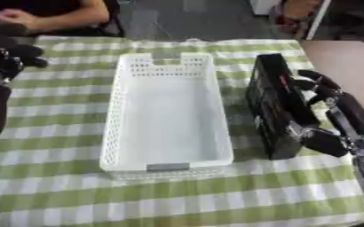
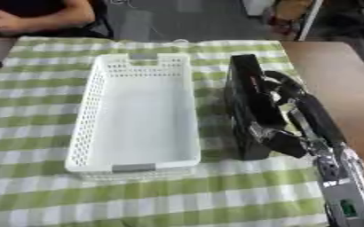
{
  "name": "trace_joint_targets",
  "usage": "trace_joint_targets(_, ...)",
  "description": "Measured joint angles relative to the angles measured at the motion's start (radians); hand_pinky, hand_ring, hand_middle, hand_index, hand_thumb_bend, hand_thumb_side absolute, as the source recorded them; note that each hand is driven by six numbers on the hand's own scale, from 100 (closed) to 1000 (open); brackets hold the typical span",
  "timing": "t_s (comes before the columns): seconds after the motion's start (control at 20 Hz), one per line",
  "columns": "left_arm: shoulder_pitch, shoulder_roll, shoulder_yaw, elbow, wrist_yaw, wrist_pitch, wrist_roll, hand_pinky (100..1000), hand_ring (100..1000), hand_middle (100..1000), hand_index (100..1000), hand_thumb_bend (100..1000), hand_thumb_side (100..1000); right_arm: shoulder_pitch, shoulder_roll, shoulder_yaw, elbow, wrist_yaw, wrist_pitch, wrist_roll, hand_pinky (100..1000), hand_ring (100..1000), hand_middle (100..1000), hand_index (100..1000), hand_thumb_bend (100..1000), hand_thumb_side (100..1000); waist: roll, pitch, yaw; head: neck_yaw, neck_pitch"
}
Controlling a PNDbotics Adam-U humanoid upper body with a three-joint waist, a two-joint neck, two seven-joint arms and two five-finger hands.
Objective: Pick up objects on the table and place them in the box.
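Observation:
A white perforated plastic box (image 1: 168, 111) lies lengthwise in the middle of the green-checked table, with nothing inside it. Just right of it a long black box-shaped object (image 1: 272, 104) with small red marks stands on its edge. My right hand (image 1: 325, 108) is against that object's right side, with fingers reaching the right edge of its top and the thumb low by its near end. My left hand (image 1: 6, 55) hovers at the far left edge, fingers mostly extended, holding nothing that I can see.
The green and white cloth (image 1: 177, 195) covers the table. Bare brown tabletop (image 2: 333, 75) shows to the right. A person's forearms (image 1: 45, 17) rest at the far edge, away from the objects.

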Motion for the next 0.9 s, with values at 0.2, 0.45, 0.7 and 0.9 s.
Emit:
trace_joint_targets(0.2, 0.000, 0.000, 0.000, 0.000, 0.000, 0.000, 0.000, 659, 662, 798, 732, 509, 813, 0.000, 0.000, 0.000, 0.001, 0.003, -0.001, 0.001, 637, 823, 950, 895, 379, 683, 0.000, 0.000, 0.000, 0.000, 0.000)
trace_joint_targets(0.45, 0.000, 0.000, 0.000, 0.000, 0.000, 0.000, 0.000, 659, 662, 797, 731, 510, 813, 0.000, 0.000, 0.000, 0.006, 0.005, -0.002, 0.002, 637, 825, 950, 896, 370, 685, 0.000, 0.000, 0.000, 0.000, 0.000)
trace_joint_targets(0.7, 0.000, 0.000, 0.000, 0.000, 0.000, 0.000, 0.000, 659, 662, 797, 732, 510, 813, 0.000, 0.000, 0.000, 0.013, 0.012, -0.004, 0.004, 638, 826, 950, 896, 370, 684, 0.000, 0.000, 0.000, 0.000, 0.000)
trace_joint_targets(0.9, 0.000, 0.000, 0.000, 0.000, 0.000, 0.000, 0.000, 659, 662, 797, 732, 511, 813, 0.000, 0.001, 0.000, 0.020, 0.015, -0.005, 0.005, 638, 827, 950, 896, 370, 684, 0.000, 0.000, 0.000, 0.000, 0.000)
